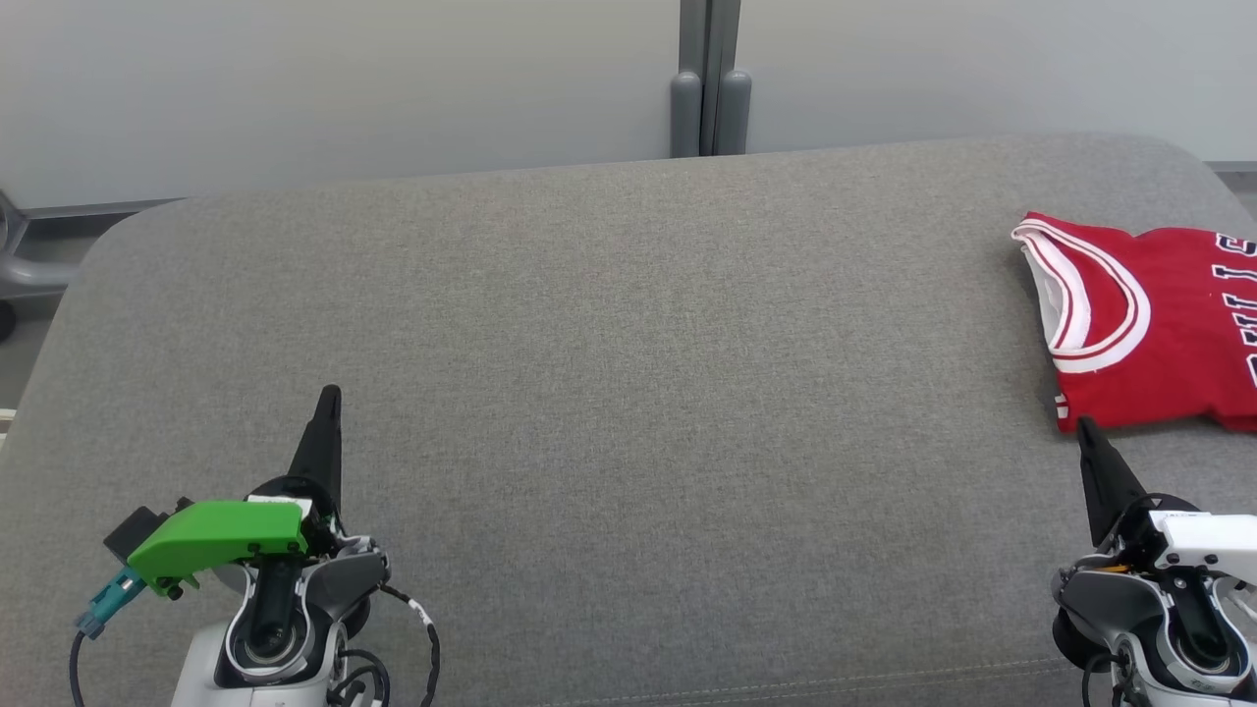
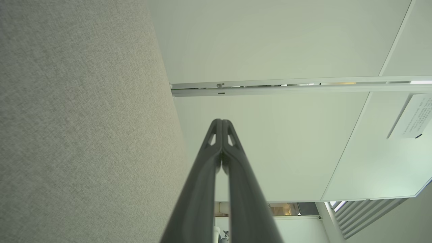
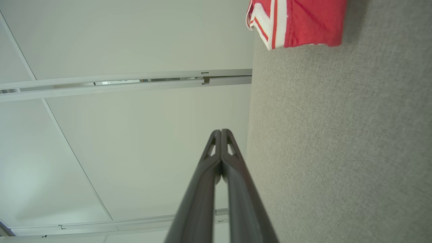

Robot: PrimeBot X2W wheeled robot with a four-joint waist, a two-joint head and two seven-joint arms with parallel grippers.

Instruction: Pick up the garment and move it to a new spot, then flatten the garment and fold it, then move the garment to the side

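The garment [image 1: 1149,334] is a red jersey of smooth, slightly glossy knit, folded into a rough rectangle and lying flat at the far right of the padded surface [image 1: 628,344], its right part cut off by the edge of the head view. A curved opening edged with white and red striped banding faces left, and pieces of white block lettering run along its right side, too cropped to read. The surface is covered in grey woven cloth with a fine, heathered weave, broad and flat with rounded corners and a stitched seam along its near edge. Behind it stand smooth, pale wall panels [image 1: 295,79], joined by a grey post [image 1: 710,79] with two rounded feet. The left gripper [image 1: 330,393] is at the near left, well apart from the jersey, its two long, dark, tapered fingers pressed together into one point with nothing between them; a glossy green cover [image 1: 221,535] and a teal plug [image 1: 108,599] sit on its wrist. The right gripper [image 1: 1083,424] is likewise clenched and empty, its tip just beside the jersey's near left corner, with a white housing [image 1: 1208,535] behind it. In the right wrist view the closed fingers show slotted tips, and grey cloth lies between them and the jersey's hem [image 3: 303,23].
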